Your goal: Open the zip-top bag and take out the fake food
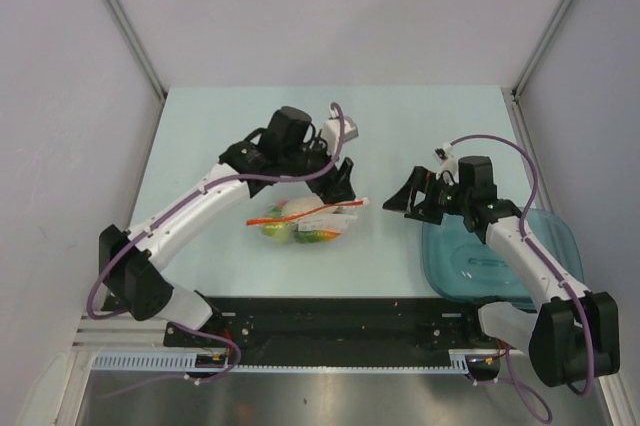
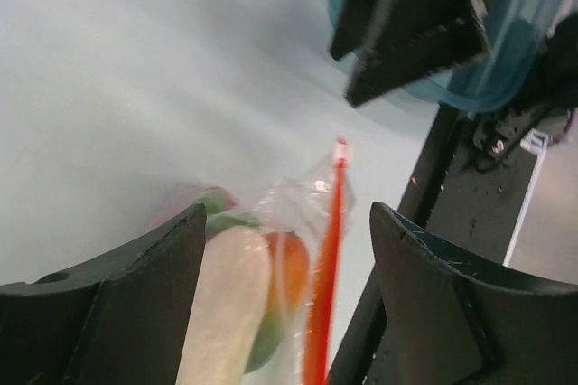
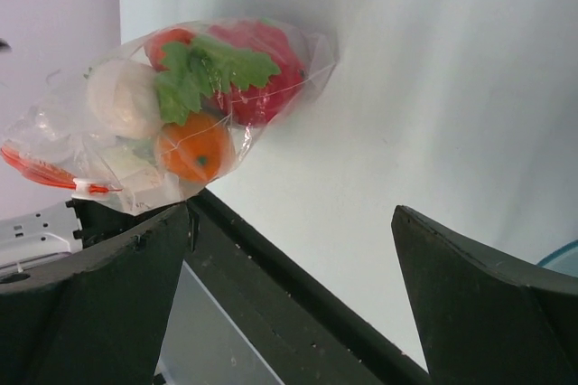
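1. Step in hand: the approach to open. The zip-top bag [image 1: 305,224] lies unopened on the desk [image 1: 220,136], left of the teal tray [image 1: 540,236], with the fake food [image 3: 226,78] inside.
2. My left end effector [image 1: 342,186] is released and hangs over the bag's tray-side end. My right end effector [image 1: 398,196] is also released and empty, between the tray and the bag.
3. Next move, as I judge it: pinch the bag at the zip strip's tray-side end with my left end effector, then bring in the right one. The film looks floppy, so I must grip close to the zip strip [image 2: 327,277].
4. Only the left wrist view shows the strip running between my spread fingers.
5. Only the right wrist view makes out the dragon fruit [image 3: 262,69], the orange [image 3: 194,150] and the radish [image 3: 122,100].
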